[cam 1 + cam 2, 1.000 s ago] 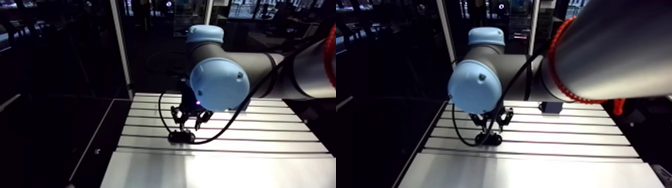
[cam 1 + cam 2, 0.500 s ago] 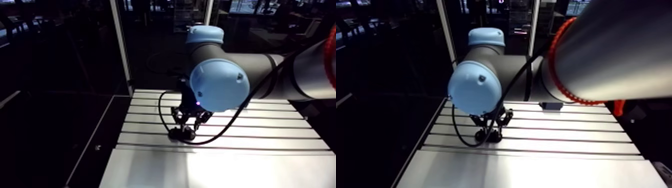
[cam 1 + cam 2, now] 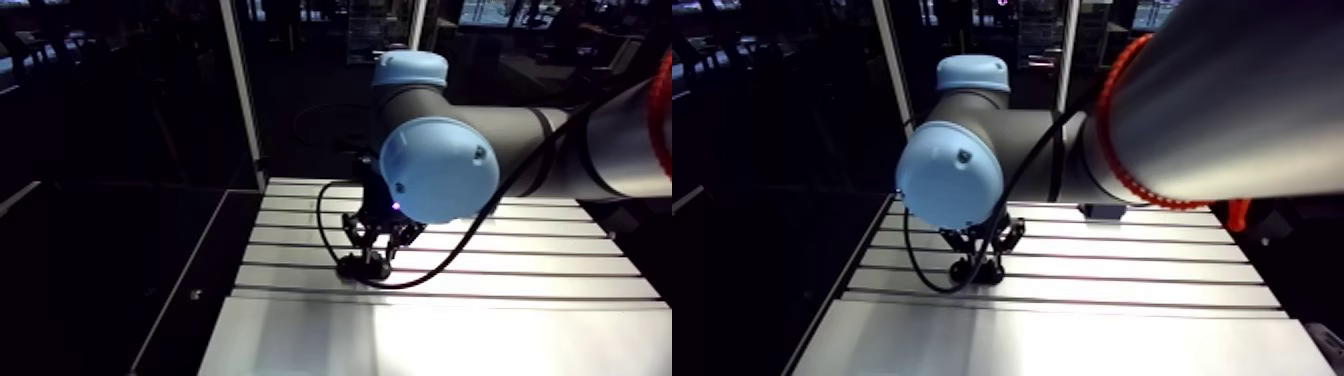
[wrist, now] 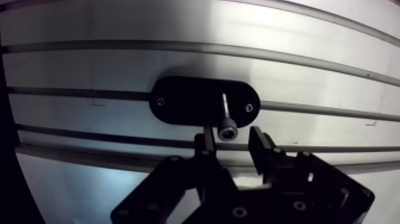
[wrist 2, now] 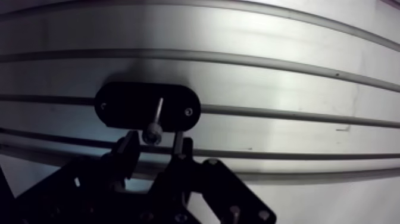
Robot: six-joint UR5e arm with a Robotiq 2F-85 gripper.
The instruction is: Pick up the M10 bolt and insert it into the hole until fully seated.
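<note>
In the wrist view a black oval plate (image 4: 184, 101) lies on the slotted aluminium table (image 4: 119, 65). A steel bolt (image 4: 226, 128) stands upright in the plate, its socket head facing the camera and its thin shaft running down into the plate. My gripper (image 4: 232, 138) hangs just over it, with one finger on each side of the bolt head. The head sits close to one finger, and a gap shows on the other side. In the arm view the gripper (image 3: 378, 243) is low over the plate (image 3: 360, 268).
Long slots run across the table (image 3: 500, 250). Its left edge (image 3: 235, 270) drops to a dark lower surface, and an upright post (image 3: 243, 90) stands at the back left corner. A small dark block (image 3: 1104, 211) sits at the table's back.
The gripper has come down toward the black plate and its fingers have drawn closer together. Since just before, it has barely moved.
</note>
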